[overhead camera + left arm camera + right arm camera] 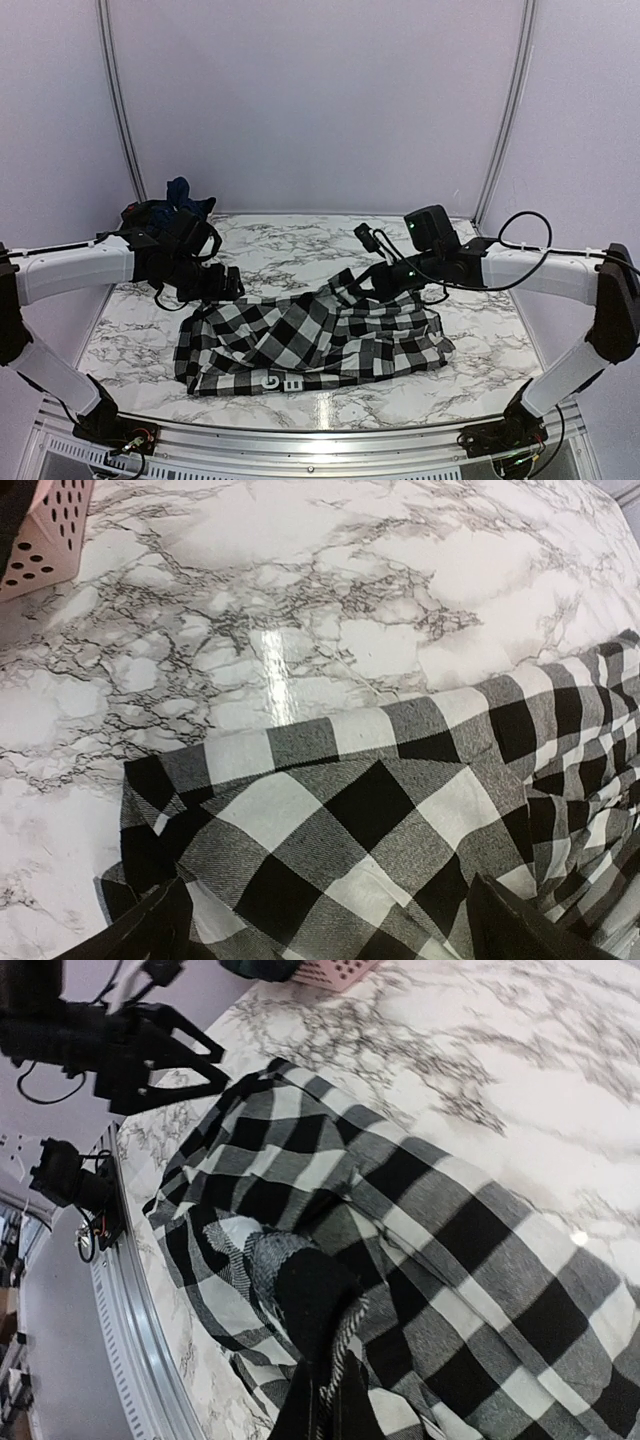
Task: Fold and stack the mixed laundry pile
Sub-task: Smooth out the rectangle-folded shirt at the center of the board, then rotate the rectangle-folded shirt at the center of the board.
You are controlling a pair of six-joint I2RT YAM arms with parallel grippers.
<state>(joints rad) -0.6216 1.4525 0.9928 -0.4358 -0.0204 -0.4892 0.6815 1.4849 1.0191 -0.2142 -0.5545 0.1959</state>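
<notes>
The black-and-white check shirt lies spread and rumpled on the marble table. My right gripper is shut on a raised fold of the shirt near the middle of its far edge; the right wrist view shows the fingers pinching that fold. My left gripper hovers open over the shirt's far left corner, and its fingers stand wide apart over the cloth. A navy blue garment sits heaped at the back left, partly hidden by the left arm. I cannot make out the green-and-navy plaid garment for sure.
A pink perforated basket stands at the back left of the table and also shows in the right wrist view. The metal rail of the table's near edge runs in front of the shirt. Walls close off the back and sides.
</notes>
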